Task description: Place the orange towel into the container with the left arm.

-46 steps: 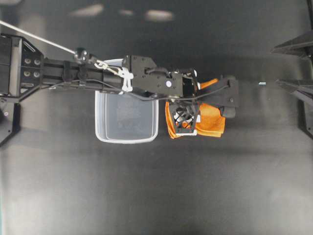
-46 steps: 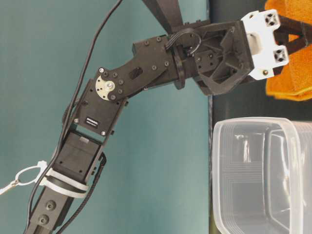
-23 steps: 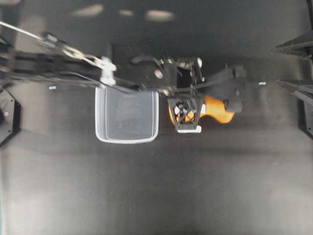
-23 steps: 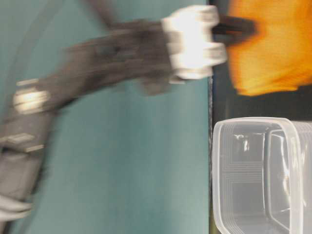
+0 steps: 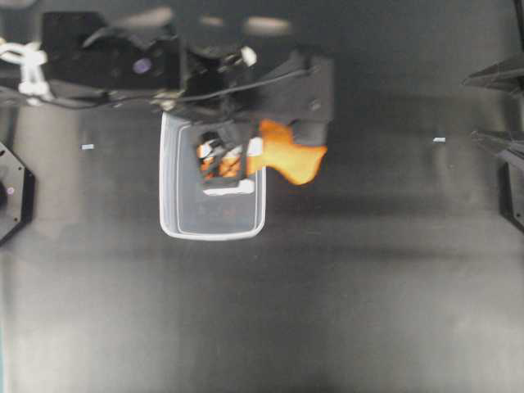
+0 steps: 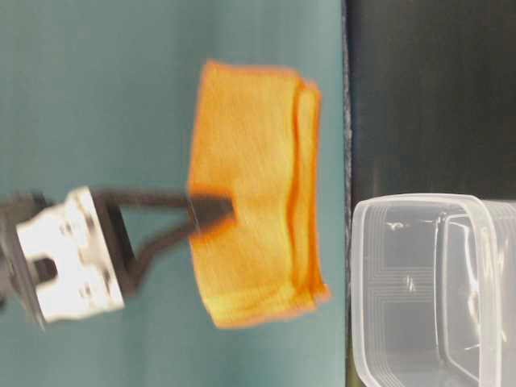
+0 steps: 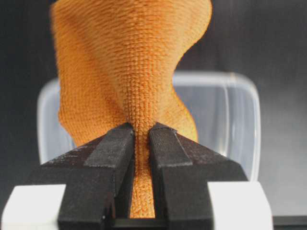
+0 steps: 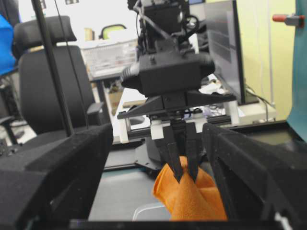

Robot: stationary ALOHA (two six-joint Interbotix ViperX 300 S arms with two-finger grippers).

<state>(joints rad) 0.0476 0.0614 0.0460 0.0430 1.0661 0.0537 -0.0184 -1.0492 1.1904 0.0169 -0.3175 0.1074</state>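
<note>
Where black fingers (image 7: 115,158) pinch, fuzzy orange towel (image 7: 129,62), clear rounded container (image 7: 235,120).

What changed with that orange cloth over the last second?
The left tool, shut on the orange towel, lifted it off the table and carried it left in the overhead view, so it now hangs partly above the container. The container stayed put, and the right tool stayed open and still.
</note>
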